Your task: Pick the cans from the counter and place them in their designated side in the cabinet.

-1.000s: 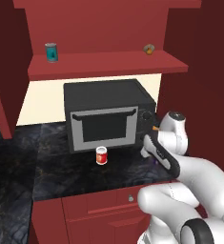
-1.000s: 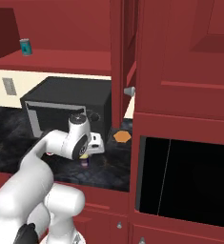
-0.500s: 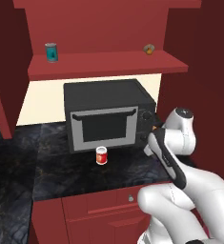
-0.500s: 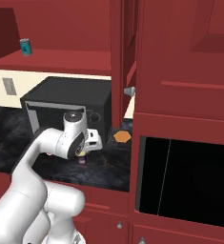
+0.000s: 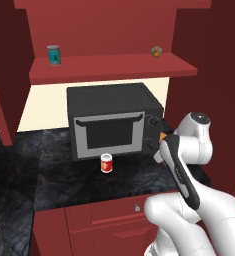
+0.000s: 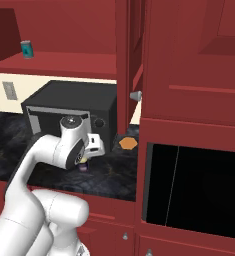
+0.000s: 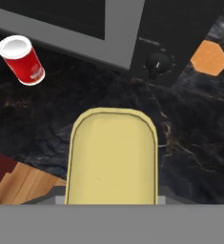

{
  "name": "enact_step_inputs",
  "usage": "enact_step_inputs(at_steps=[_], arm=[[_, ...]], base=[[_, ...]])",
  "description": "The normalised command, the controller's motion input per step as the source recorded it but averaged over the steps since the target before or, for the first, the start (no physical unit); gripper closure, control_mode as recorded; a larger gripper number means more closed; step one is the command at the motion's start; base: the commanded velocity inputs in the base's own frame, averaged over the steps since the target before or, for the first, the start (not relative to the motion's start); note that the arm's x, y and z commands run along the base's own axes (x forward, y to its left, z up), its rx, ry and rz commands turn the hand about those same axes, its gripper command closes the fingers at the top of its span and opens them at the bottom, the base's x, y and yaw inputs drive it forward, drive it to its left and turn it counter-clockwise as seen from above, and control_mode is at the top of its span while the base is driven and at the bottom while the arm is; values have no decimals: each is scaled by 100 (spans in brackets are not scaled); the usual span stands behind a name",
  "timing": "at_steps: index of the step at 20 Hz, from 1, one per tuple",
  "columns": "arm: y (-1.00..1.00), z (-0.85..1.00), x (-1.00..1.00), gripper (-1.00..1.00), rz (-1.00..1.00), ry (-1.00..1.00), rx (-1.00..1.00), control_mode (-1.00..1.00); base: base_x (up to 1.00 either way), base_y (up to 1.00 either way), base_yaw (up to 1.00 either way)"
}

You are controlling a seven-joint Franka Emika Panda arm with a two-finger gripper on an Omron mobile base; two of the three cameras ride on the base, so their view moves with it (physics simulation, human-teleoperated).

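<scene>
The navy-blue can [image 7: 112,157] shows its yellow top in the middle of the hand view, and my gripper [image 6: 84,161] is shut on it; the can hides my fingertips. In the right base view the can [image 6: 83,168] hangs under my hand, low over the black counter [image 6: 114,175], in front of the microwave. The red can [image 5: 106,163] with its white band stands upright on the counter [image 5: 59,182] before the microwave door, and appears again at the hand view's upper left as the red can [image 7: 22,60]. The cabinet shelf [image 5: 114,67] runs above.
A black-and-grey microwave [image 5: 114,122] stands at the back of the counter. An orange hexagon [image 6: 127,143] lies flat on the counter to its right. On the shelf are a teal can [image 5: 53,55] at the left and a small tan object [image 5: 156,50] at the right. A tall dark red unit [image 6: 189,125] is on the right.
My hand has drawn back a little from the microwave front and risen slightly, with the navy-blue can still in the grip. The red can has not moved.
</scene>
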Motion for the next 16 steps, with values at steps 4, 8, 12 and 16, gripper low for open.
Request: enact_step_inputs(at_steps=[4, 8, 12, 16], arm=[[11, 31, -25, 100, 0, 0, 0, -100], [8, 31, -25, 100, 0, 0, 0, -100], [12, 33, -28, 100, 0, 0, 0, -100], [14, 34, -25, 100, 0, 0, 0, -100]], base=[[0, 0, 0], [0, 0, 0], [0, 0, 0], [0, 0, 0]])
